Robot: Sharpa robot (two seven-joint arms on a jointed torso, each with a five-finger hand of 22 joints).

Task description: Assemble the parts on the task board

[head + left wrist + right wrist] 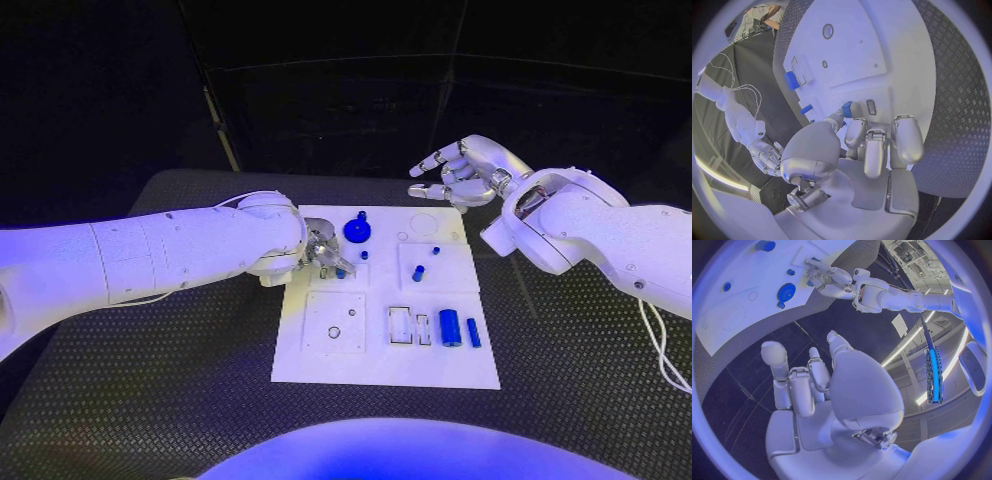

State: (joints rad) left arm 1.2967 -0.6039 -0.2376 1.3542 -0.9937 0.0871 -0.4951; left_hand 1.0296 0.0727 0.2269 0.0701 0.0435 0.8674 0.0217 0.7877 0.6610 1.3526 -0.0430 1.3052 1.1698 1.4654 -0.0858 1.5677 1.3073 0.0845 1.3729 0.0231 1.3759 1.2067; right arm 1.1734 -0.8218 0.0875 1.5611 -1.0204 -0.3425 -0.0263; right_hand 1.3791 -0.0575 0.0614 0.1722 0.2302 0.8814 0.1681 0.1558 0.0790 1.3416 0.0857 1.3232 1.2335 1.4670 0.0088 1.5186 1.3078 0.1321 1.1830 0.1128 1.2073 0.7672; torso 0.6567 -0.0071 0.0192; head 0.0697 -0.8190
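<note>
Blue part (846, 108) at left hand (870, 145) (fingertips)

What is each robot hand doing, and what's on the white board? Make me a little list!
left hand: down on the task board, a small blue part at its fingertips; a firm grip cannot be told
right hand: raised beyond the board's far edge, fingers apart, holding nothing
round blue part: near the board's far edge
blue cylinder: lying in the near right area
</note>
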